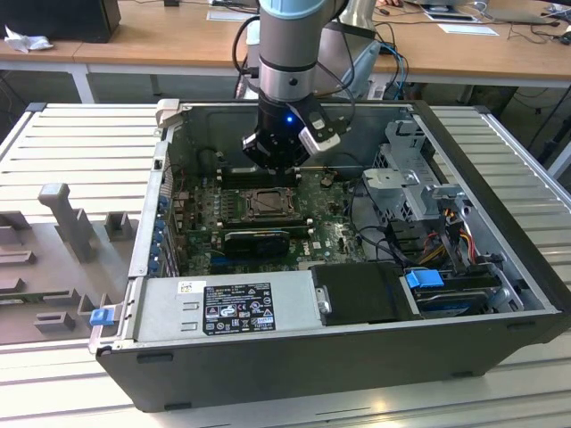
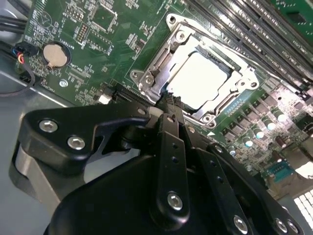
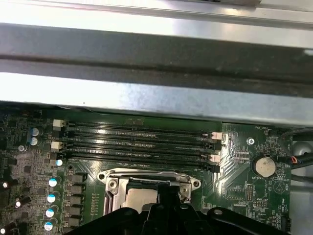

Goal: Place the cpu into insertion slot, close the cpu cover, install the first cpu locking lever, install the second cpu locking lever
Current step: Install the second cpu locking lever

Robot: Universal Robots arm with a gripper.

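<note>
Black linkage of your jaws (image 2: 168, 105) crowds the second wrist view, and the fingers look drawn together into one narrow tip with nothing between them; read them as clenched and empty. That tip sits at the near rim of the insertion slot (image 2: 195, 78), touching or just short of the metal; you cannot tell which.

Just beyond the tip, the cpu (image 2: 203, 78) lies flat inside the slot, its pale beige-silver face square to the rim and level, with no corner riding up. The cpu cover (image 2: 161, 61) appears lowered around it as a thin silver frame, the chip showing through its window. The lever state is not clear from here.

To do this step well, judge contact from the second wrist view, press on metal only, and keep the tip off the chip's face. Move slowly and in line with the frame edge so the tip does not slide toward the memory slots (image 3: 139, 142) on the far side of the socket. Inside the computer case (image 1: 500, 321), watch the loose cables.
</note>
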